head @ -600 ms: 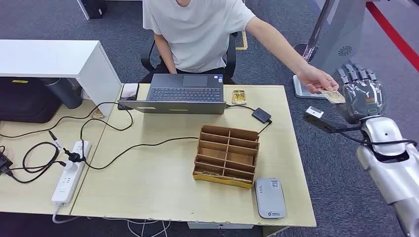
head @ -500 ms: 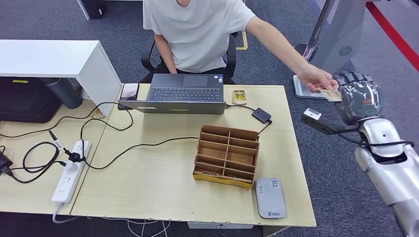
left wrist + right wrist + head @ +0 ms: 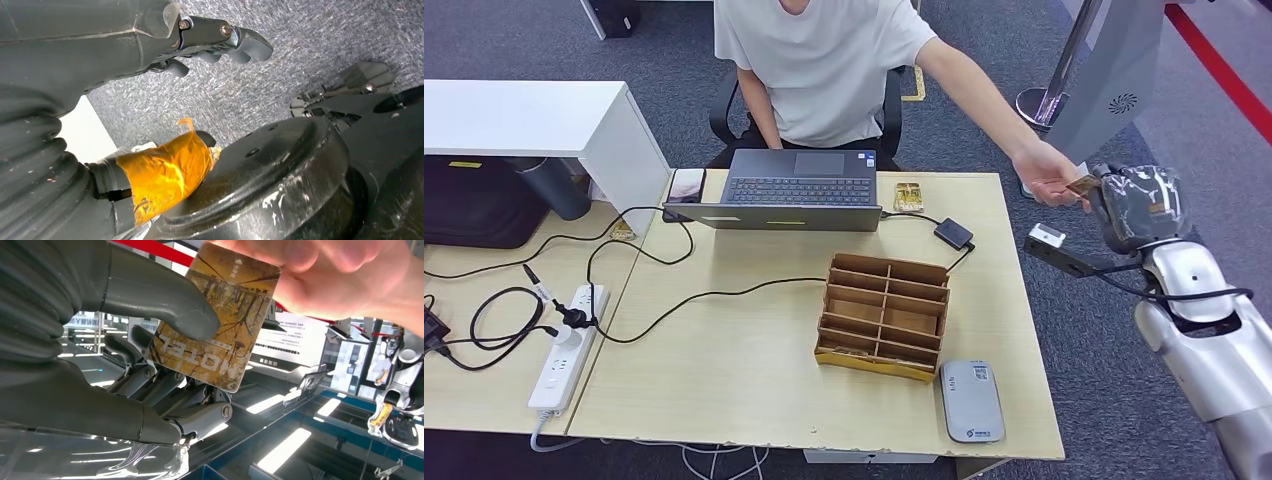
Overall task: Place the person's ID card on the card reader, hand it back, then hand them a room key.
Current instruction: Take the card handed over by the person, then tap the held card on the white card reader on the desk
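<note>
The person's ID card (image 3: 1083, 184), brown and yellow with print on it, is held out past the table's far right corner. My right hand (image 3: 1139, 205) pinches one end of the card (image 3: 220, 320) between thumb (image 3: 165, 300) and fingers, while the person's hand (image 3: 1046, 172) grips the other end (image 3: 340, 275). The grey card reader (image 3: 971, 400) lies at the table's near right edge. My left hand (image 3: 130, 45) hangs over grey carpet and holds nothing, its fingers apart from the thumb.
A wooden compartment organiser (image 3: 884, 315) stands behind and to the left of the reader. An open laptop (image 3: 799, 188), a second card (image 3: 907, 196) and a small black box (image 3: 953, 233) lie along the far edge. Cables and a power strip (image 3: 564, 345) are at the left.
My right hand, fingers spread at first, has moved left towards the person's outstretched hand, turned and closed on the card. The person's hand has drawn slightly nearer the table.
</note>
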You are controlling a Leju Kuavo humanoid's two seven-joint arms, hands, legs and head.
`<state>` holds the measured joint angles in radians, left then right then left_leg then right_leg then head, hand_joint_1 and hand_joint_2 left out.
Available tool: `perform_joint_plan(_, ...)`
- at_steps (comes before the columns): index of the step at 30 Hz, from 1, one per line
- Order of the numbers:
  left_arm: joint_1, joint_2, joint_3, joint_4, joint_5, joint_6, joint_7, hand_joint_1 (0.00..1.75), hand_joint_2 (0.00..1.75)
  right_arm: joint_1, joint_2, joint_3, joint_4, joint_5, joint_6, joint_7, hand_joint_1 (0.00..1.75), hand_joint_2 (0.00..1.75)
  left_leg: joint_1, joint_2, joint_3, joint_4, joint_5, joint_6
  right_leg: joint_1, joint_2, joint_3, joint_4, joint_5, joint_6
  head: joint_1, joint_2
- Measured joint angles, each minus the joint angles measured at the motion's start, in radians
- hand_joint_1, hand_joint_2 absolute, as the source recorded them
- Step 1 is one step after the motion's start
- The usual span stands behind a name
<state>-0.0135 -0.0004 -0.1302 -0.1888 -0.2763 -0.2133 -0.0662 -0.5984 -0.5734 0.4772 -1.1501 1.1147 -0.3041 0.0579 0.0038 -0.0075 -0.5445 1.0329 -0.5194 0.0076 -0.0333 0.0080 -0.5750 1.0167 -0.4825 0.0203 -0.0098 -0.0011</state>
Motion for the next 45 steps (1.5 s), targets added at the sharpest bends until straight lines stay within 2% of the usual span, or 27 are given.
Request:
perform_joint_plan(6,0.005,-0.003,0.013,0.0,0.016,0.008,-0.003,0.0,1.75,0.042,0.0,-0.003,-0.03,-0.017,-0.042,-0.011,1.75,1.75,0.0,0.0,0.0,0.0,0.0,0.0,0.0,0.0,0.0,0.0,0.0,0.0,0.0,0.0)
perform_joint_plan(11,0.01,-0.005,0.023,0.0,0.029,0.015,0.003,0.0,1.75,0.142,-0.021,-0.039,-0.117,-0.042,-0.096,-0.019,1.75,1.75,0.0,-0.001,0.0,0.0,0.0,0.0,0.0,-0.001,-0.001,-0.001,0.0,0.0,0.0,0.0)
perform_joint_plan(15,0.012,-0.008,0.037,0.0,0.042,0.024,0.011,0.0,1.75,0.278,-0.042,-0.11,-0.24,-0.063,-0.144,-0.042,1.75,1.75,0.0,-0.003,0.0,0.0,-0.001,0.0,0.0,-0.002,-0.001,-0.001,-0.001,0.0,0.0,0.0)
perform_joint_plan(23,0.019,-0.016,0.067,0.002,0.067,0.043,0.026,0.0,1.75,0.62,-0.056,-0.293,-0.527,-0.051,-0.213,-0.102,1.75,1.75,0.0,-0.004,-0.002,0.0,-0.002,0.0,0.0,-0.004,-0.001,-0.001,-0.003,0.0,0.0,0.0)
perform_joint_plan(29,0.022,-0.021,0.082,0.002,0.072,0.048,0.036,0.0,1.75,0.779,-0.047,-0.375,-0.649,-0.005,-0.24,-0.124,1.75,1.75,0.0,-0.004,-0.001,0.0,-0.002,-0.001,0.0,-0.003,-0.001,-0.001,-0.003,0.0,0.0,0.0)
perform_joint_plan(36,0.022,-0.024,0.091,0.002,0.071,0.055,0.042,0.0,1.75,0.857,0.006,-0.359,-0.66,0.076,-0.27,-0.12,1.75,1.75,0.0,-0.003,-0.001,-0.001,-0.002,-0.001,0.0,-0.003,0.0,-0.001,-0.003,0.0,0.0,0.0)
perform_joint_plan(45,0.02,-0.025,0.091,0.002,0.057,0.061,0.047,0.0,1.75,0.825,0.09,-0.191,-0.517,0.115,-0.283,-0.08,1.75,1.75,0.001,-0.002,0.0,-0.001,-0.002,-0.001,0.001,-0.002,0.0,-0.001,-0.003,0.0,0.0,0.0)
